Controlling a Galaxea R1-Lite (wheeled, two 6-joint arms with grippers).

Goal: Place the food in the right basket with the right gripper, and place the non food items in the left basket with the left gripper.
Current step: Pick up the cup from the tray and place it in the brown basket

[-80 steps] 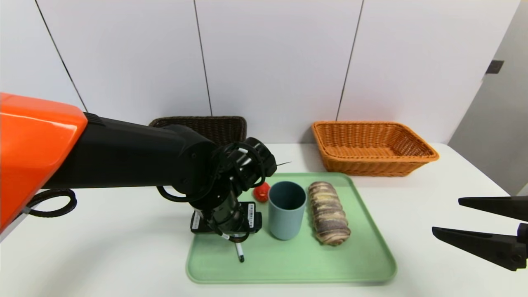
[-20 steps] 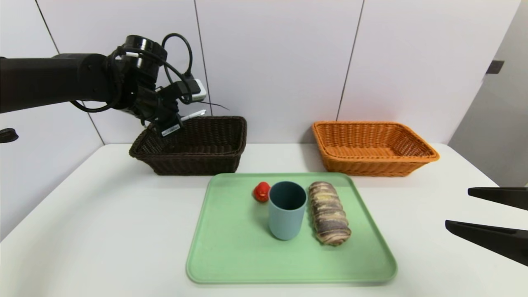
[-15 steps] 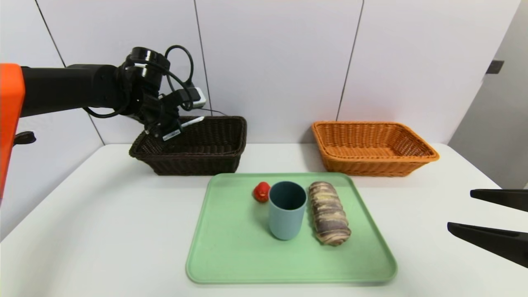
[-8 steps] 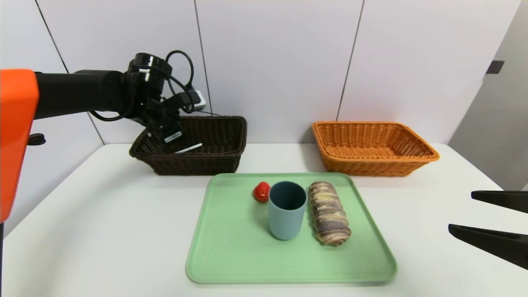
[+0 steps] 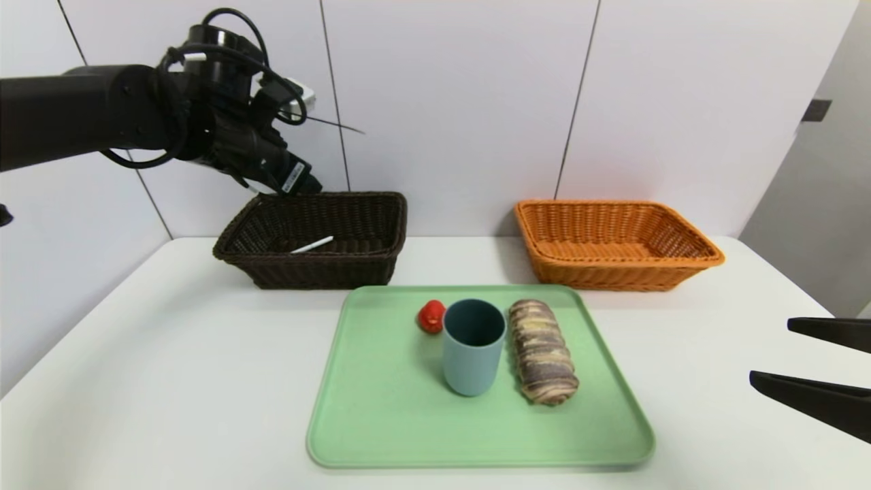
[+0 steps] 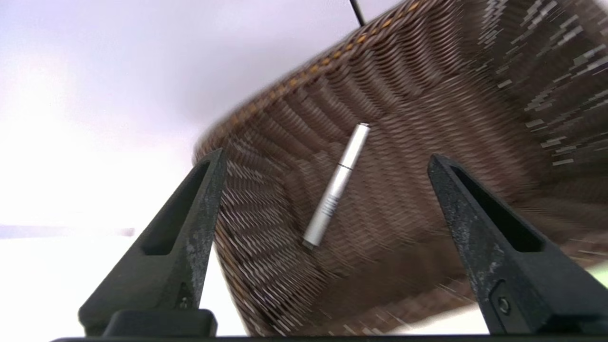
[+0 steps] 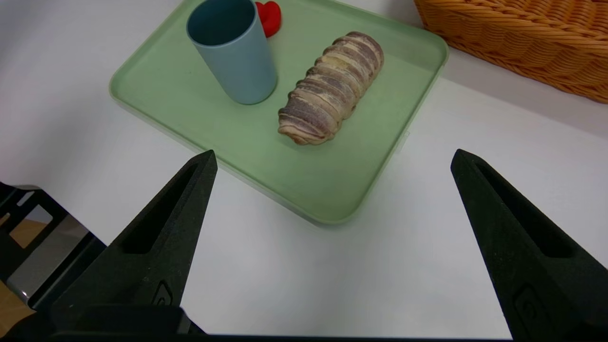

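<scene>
Head view shows the green tray [image 5: 381, 435] as the anchor of the scene: behind it and to the left sits the dark basket [image 5: 381, 224], with the white pen [image 5: 312, 244] lying loose on its woven floor, so that non-food item counts as delivered. The left gripper [image 6: 323, 190] hangs above that basket, jaws spread wide and empty. On the tray stand the blue cup [image 5: 473, 347], the strawberry [image 5: 430, 316] a little behind it, and the bread roll [image 5: 542, 352] just beside it. Behind the tray to the right waits the orange basket [image 5: 680, 235]. Right of the tray the right gripper [image 7: 332, 190] sits parked, fully open, holding nothing
</scene>
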